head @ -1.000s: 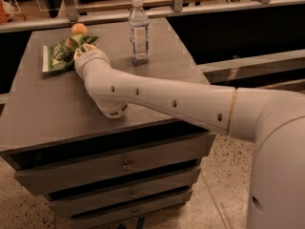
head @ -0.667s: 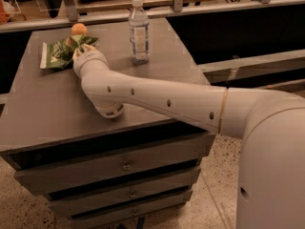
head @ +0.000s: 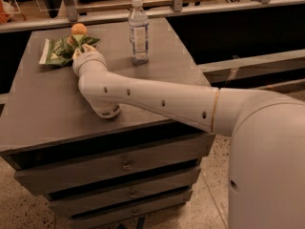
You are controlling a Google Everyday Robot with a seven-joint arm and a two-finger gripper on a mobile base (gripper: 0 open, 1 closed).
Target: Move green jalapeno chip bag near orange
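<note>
The green jalapeno chip bag point(head: 59, 49) lies crinkled on the far left of the grey cabinet top point(head: 43, 104). The orange point(head: 78, 29) sits at the bag's far right edge, touching or nearly touching it. My gripper point(head: 80, 46) reaches in from the right, over the bag's right end, just in front of the orange. The wrist hides part of the bag.
A clear plastic water bottle point(head: 138, 30) stands upright right of the bag near the back edge. My white arm point(head: 157, 101) lies across the middle of the cabinet top. Drawers point(head: 124, 166) front the cabinet. A counter ledge runs behind.
The arm has shifted slightly; the bag and gripper sit a little closer to the orange than a second ago. The bottle has not moved.
</note>
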